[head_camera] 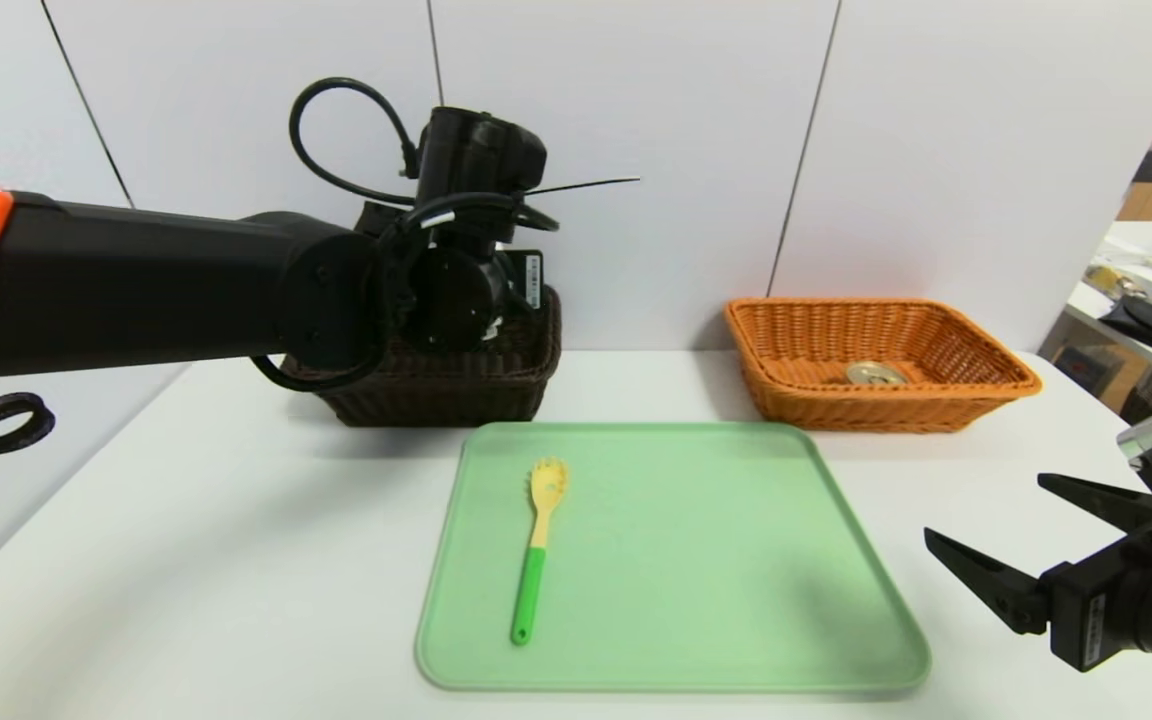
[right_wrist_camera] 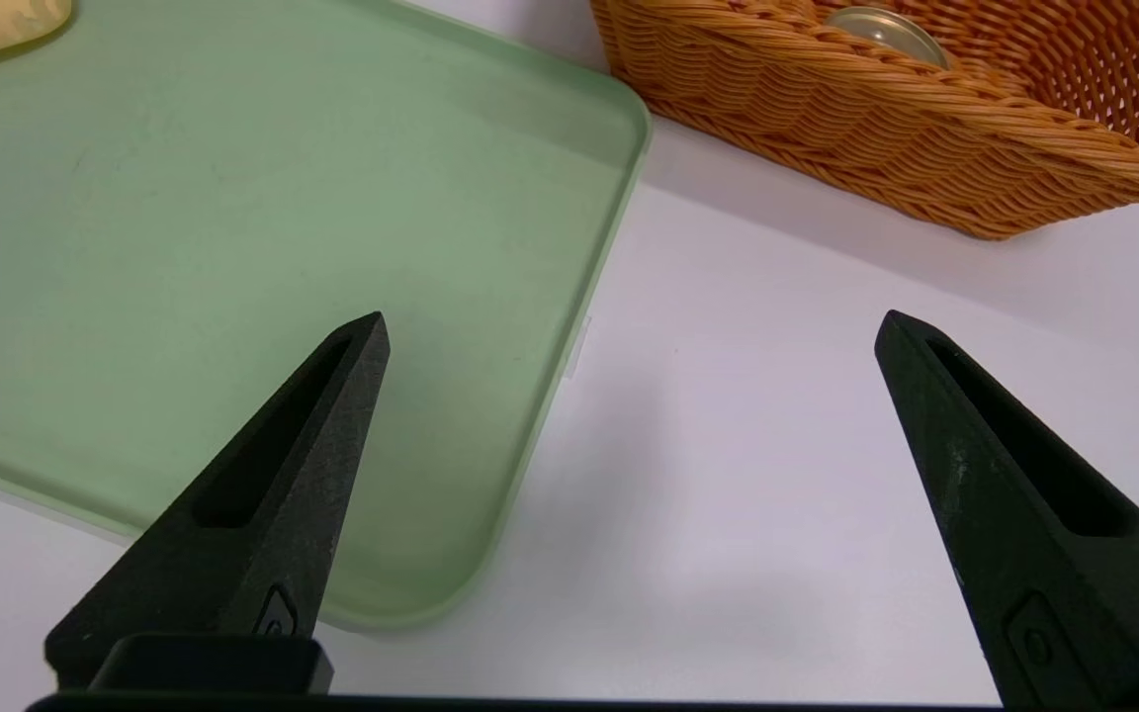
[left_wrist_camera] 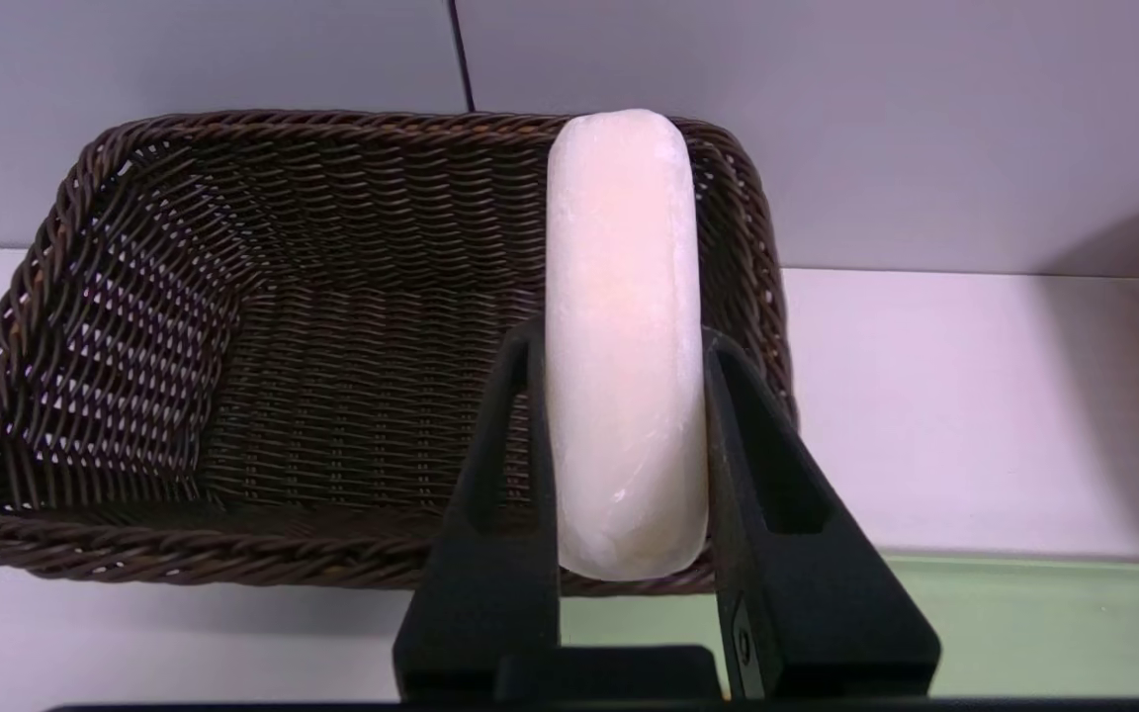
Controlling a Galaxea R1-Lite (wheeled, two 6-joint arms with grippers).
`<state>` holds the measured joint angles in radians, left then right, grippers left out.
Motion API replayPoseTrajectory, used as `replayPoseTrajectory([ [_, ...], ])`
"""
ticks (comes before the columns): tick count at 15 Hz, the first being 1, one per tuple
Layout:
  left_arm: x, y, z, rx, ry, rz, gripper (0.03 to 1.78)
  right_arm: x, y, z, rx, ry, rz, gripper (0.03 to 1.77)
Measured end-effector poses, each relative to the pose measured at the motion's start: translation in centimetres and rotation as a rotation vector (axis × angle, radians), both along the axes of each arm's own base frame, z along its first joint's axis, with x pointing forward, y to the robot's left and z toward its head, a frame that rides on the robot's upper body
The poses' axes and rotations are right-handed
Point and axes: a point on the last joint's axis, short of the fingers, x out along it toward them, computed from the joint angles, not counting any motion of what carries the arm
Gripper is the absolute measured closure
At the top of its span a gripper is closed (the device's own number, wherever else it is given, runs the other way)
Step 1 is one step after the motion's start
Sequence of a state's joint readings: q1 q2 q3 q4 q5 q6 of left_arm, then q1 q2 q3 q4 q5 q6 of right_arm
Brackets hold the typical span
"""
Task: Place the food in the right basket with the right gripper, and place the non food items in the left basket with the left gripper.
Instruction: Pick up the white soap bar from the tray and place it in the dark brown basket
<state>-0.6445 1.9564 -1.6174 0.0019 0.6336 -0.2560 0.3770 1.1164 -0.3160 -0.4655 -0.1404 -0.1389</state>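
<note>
Head view: left pincer (head_camera: 496,300) raised over the dark brown woven wicker basket (head_camera: 456,385), fingertips hidden behind the wrist. Yellow toothed pasta fork with green handle (head_camera: 536,545) flat on the pale green tray (head_camera: 736,620), tines toward the baskets. Gold-lidded tin can (head_camera: 876,373) inside the orange wicker basket (head_camera: 796,350).

Left wrist view: pincer clamped on the white rounded soap-like block (left_wrist_camera: 624,336), long axis running outward past the fingertips, above the basket's near rim.

Right wrist view: right pincer (right_wrist_camera: 629,336) spread wide, low over bare white surface (right_wrist_camera: 757,475) beside the tray's edge.

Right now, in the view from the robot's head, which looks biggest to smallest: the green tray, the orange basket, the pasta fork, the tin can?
1. Green tray
2. Orange basket
3. Pasta fork
4. Tin can, only its lid showing, and it sits farther from the camera.
</note>
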Motion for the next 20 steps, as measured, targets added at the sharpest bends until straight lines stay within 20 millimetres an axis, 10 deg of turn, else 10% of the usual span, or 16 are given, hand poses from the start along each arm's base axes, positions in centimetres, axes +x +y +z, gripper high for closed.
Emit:
replayPoseTrajectory([
  [8, 4.1, 4.5, -1.1, 0.03, 0.09, 0.004, 1.38, 0.0, 0.1, 0.1, 0.0, -0.007, 0.002, 0.1],
  [20, 6.1, 6.1, -3.7, 0.045, 0.189, 0.015, 1.38, 0.0, 0.1, -0.1, -0.001, 0.003, 0.006, 0.1],
])
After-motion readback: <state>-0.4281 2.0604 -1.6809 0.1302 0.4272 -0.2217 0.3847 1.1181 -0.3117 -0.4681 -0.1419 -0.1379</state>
